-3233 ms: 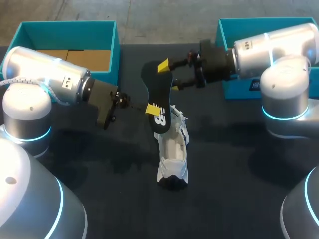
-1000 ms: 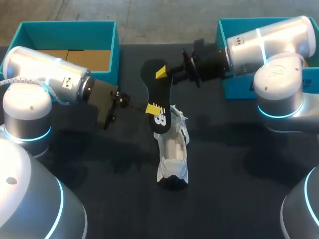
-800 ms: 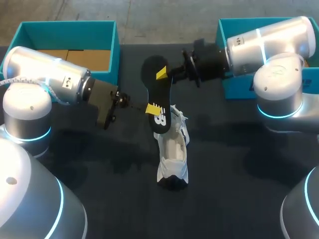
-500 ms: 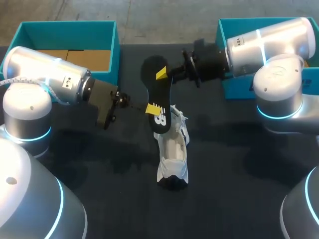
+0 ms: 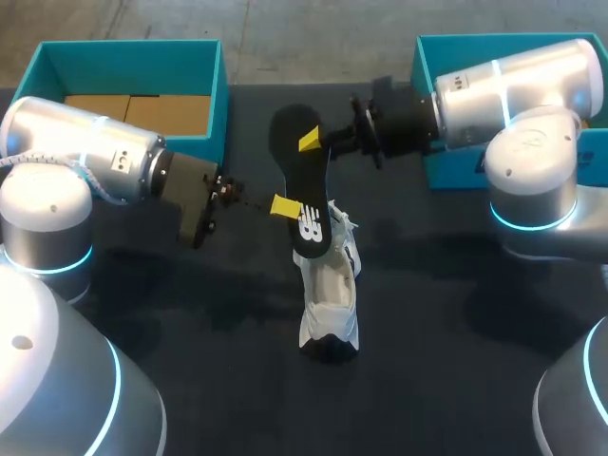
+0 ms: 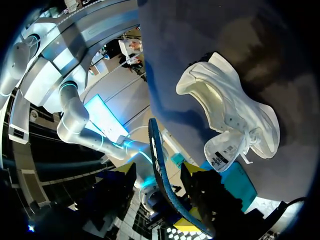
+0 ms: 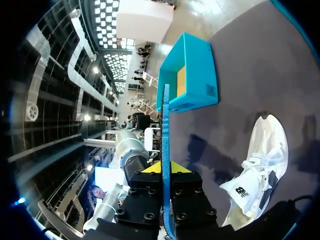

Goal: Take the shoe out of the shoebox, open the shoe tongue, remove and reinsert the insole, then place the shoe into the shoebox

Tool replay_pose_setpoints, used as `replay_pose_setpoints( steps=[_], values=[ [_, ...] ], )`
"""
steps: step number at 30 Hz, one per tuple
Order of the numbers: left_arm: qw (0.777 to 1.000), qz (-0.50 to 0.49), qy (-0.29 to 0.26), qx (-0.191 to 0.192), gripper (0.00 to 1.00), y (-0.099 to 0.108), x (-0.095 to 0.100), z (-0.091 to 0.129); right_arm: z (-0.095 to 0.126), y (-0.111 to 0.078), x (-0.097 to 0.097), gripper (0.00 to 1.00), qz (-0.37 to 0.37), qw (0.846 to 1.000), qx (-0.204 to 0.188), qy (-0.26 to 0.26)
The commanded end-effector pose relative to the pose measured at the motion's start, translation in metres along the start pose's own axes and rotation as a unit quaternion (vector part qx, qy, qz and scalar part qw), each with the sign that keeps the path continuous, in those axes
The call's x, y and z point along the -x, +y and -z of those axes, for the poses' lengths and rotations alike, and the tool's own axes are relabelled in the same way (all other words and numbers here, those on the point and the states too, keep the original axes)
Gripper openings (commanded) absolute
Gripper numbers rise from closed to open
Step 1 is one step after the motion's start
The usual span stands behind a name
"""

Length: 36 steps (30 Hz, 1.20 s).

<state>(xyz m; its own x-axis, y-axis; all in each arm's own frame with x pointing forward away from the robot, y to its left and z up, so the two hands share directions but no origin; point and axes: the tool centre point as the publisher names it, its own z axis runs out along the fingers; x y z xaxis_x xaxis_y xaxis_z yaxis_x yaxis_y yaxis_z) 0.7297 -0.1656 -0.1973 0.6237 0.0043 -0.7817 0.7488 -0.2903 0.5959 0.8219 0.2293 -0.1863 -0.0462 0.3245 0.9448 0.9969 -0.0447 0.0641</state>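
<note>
A black insole [image 5: 299,180] is held roughly flat above the white shoe [image 5: 328,294], which lies on the dark table with its opening up. My right gripper [image 5: 312,142] is shut on the insole's far end; in the right wrist view the insole [image 7: 165,115] runs edge-on between the yellow tips of that gripper [image 7: 166,169]. My left gripper [image 5: 290,207] is open at the insole's near part. In the left wrist view the insole [image 6: 156,160] passes between the spread fingers of the left gripper [image 6: 157,172] with gaps on both sides. The shoe [image 6: 230,115] [image 7: 260,160] lies beyond.
A teal shoebox [image 5: 133,57] with brown cardboard inside stands at the back left, also seen as the teal shoebox [image 7: 192,75] in the right wrist view. A second teal box [image 5: 446,47] sits at the back right, partly behind my right arm.
My left gripper has opened and let go of the insole, drawing back slightly to the left. My right gripper stays shut on the insole's far end.
</note>
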Motion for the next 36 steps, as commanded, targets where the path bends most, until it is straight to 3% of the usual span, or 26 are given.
replay_pose_setpoints(
  steps=[1, 15, 22, 26, 36],
  values=[
    [1.000, 0.006, 0.007, 0.011, 1.00, -0.008, 0.004, 0.013, 0.005, -0.003, 0.005, 0.00, -0.002, 1.000, 0.003, 0.008],
    [0.998, 0.048, 0.019, 0.042, 1.00, -0.006, 0.011, 0.043, 0.009, -0.004, 0.017, 0.00, -0.008, 1.000, -0.001, 0.016],
    [0.993, 0.101, 0.049, 0.024, 1.00, -0.001, 0.015, 0.061, 0.012, -0.006, 0.028, 0.00, -0.013, 1.000, 0.006, 0.012],
    [0.989, 0.132, 0.067, 0.007, 1.00, 0.005, 0.019, 0.074, 0.015, -0.007, 0.031, 0.00, -0.017, 1.000, 0.011, 0.012],
    [0.957, 0.208, 0.175, -0.102, 1.00, 0.033, 0.031, 0.097, 0.014, -0.008, 0.029, 0.00, -0.017, 1.000, 0.017, 0.016]
  ],
)
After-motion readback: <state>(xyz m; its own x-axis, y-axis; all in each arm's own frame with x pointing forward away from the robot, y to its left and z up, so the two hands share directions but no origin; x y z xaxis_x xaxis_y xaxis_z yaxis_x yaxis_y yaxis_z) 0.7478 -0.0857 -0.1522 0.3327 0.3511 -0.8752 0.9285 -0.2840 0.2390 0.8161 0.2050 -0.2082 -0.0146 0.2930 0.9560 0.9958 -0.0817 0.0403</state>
